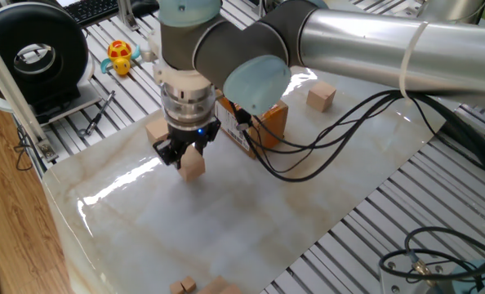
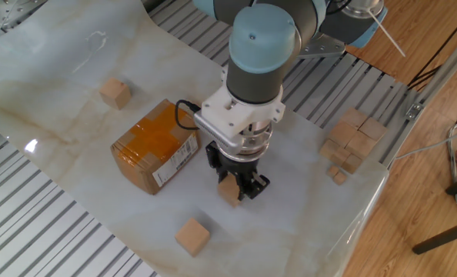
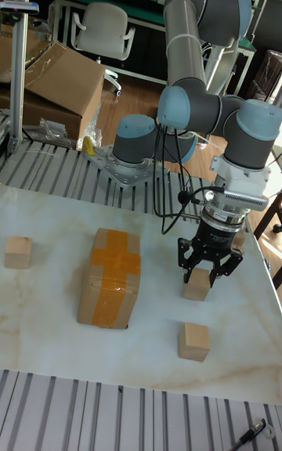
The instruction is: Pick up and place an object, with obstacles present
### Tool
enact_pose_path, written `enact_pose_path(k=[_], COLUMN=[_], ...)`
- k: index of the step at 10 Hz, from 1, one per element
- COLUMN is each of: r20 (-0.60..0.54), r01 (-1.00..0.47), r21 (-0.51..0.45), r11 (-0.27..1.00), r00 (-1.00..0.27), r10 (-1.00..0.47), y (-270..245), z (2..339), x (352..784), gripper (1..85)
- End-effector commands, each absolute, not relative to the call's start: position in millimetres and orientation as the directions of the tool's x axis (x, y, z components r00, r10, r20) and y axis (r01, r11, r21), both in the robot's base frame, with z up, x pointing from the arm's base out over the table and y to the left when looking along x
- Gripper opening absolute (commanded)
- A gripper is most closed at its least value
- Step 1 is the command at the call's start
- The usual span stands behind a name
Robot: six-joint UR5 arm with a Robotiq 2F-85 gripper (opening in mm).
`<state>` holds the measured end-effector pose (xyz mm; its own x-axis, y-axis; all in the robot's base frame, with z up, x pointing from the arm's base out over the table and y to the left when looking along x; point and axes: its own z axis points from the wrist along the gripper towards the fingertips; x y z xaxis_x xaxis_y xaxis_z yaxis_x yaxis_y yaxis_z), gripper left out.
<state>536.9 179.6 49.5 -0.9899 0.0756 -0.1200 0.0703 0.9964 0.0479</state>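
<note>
The gripper [image 1: 187, 158] is shut on a small light-tan wooden cube [image 1: 194, 167] and holds it low over the marble sheet. In the other fixed view the gripper [image 2: 238, 190] and the held cube [image 2: 228, 193] are to the right of the taped cardboard box [image 2: 155, 146], apart from it. The tall fixed view shows the gripper [image 3: 207, 272] over the cube [image 3: 197, 286], with the box [image 3: 110, 277] to its left. A loose cube [image 2: 191, 235] lies just in front of the held one. The arm hides most of the box [image 1: 269, 121] in one fixed view.
Another cube [image 1: 321, 96] lies beyond the box, and one [image 1: 152, 131] sits just behind the gripper. Several cubes are piled [image 2: 351, 141] at the sheet's edge. A yellow toy [image 1: 122, 55] and a black spool [image 1: 37, 59] rest on the slatted table.
</note>
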Motion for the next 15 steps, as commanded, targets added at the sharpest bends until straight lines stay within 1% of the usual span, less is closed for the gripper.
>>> enact_pose_path(k=[1,2,3,5,7,11,12,13,15], r20=[-0.095,-0.103,-0.113,-0.124,-0.127,-0.133,-0.139,-0.146,-0.158], r01=[0.038,0.014,0.001,-0.012,-0.014,-0.008,-0.014,-0.028,-0.041], r21=[0.038,0.042,0.046,0.041,0.036,0.048,0.048,0.049,0.067], r11=[0.999,0.999,0.999,0.999,0.999,0.999,0.999,0.998,0.997], r00=[-0.995,-0.994,-0.994,-0.992,-0.992,-0.991,-0.990,-0.989,-0.987], r10=[0.042,0.018,0.006,-0.007,-0.009,-0.002,-0.007,-0.020,-0.031], y=[178.9,178.5,177.7,175.9,173.9,174.9,174.6,174.2,177.2], z=[47.2,47.2,46.1,45.5,42.3,37.8,38.1,38.3,38.5], x=[526.1,526.1,526.3,528.5,530.4,532.4,533.0,533.5,534.3], gripper=[19.0,36.7,40.0,40.7,39.3,39.3,42.3,50.0,57.0])
